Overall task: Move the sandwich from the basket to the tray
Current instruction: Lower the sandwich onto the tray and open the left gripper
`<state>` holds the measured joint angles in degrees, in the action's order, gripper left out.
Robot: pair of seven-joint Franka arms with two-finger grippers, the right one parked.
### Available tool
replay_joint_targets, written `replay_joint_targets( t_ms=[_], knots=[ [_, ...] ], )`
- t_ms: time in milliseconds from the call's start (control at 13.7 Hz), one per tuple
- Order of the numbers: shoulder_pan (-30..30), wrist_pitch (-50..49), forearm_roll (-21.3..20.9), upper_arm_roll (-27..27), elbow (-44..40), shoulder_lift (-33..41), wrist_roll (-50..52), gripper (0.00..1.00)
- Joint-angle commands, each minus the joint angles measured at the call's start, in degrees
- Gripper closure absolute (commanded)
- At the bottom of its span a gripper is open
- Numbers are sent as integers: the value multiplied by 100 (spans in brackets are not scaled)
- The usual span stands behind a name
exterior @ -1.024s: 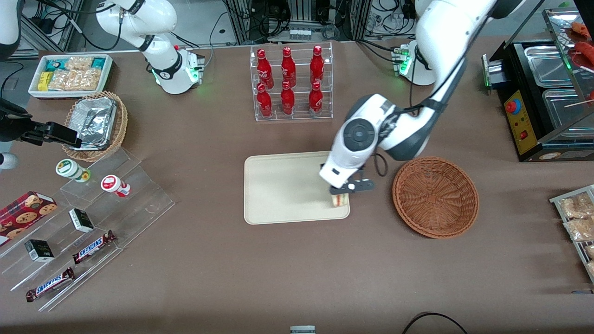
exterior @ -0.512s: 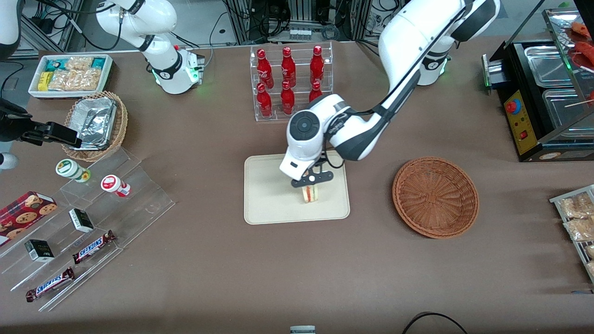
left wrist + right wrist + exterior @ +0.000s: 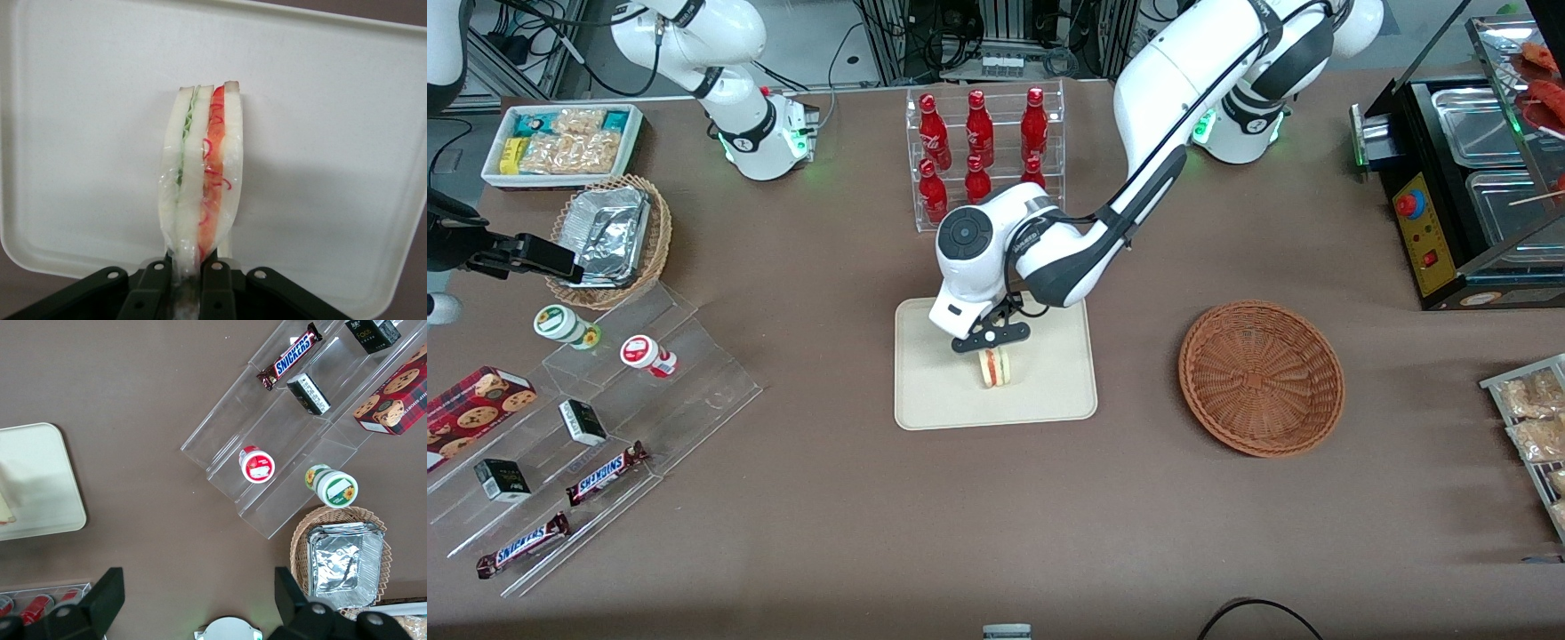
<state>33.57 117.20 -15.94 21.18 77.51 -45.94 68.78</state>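
Observation:
My left gripper (image 3: 991,347) (image 3: 187,273) is shut on the wrapped sandwich (image 3: 995,367) (image 3: 202,175), a pale bread wedge with green and red filling showing at its edge. It holds the wedge by one end over the middle of the cream tray (image 3: 934,391) (image 3: 320,100). Whether the sandwich touches the tray surface, I cannot tell. The round reddish-brown wicker basket (image 3: 1261,377) sits beside the tray toward the working arm's end of the table, with nothing in it.
A clear rack of red bottles (image 3: 983,160) stands farther from the front camera than the tray. Clear tiered shelves (image 3: 605,418) with snack bars, boxes and cups lie toward the parked arm's end, near a lighter basket with a foil container (image 3: 609,238).
The gripper has carried the sandwich from the tray's edge beside the basket across to the tray's middle, and the arm has swung with it toward the parked arm's end.

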Motion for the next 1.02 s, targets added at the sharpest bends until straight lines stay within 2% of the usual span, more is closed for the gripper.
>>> replay_joint_targets(
  t_ms=[0,805,878,951],
  knots=[
    [89,-75,-190,-70,-245,-143,188,100],
    [89,-57,-146,-61,-350,-319,549,100],
    [89,-57,-155,-61,-350,-319,549,85],
    [89,-48,-146,-61,-350,-319,549,61]
  ],
)
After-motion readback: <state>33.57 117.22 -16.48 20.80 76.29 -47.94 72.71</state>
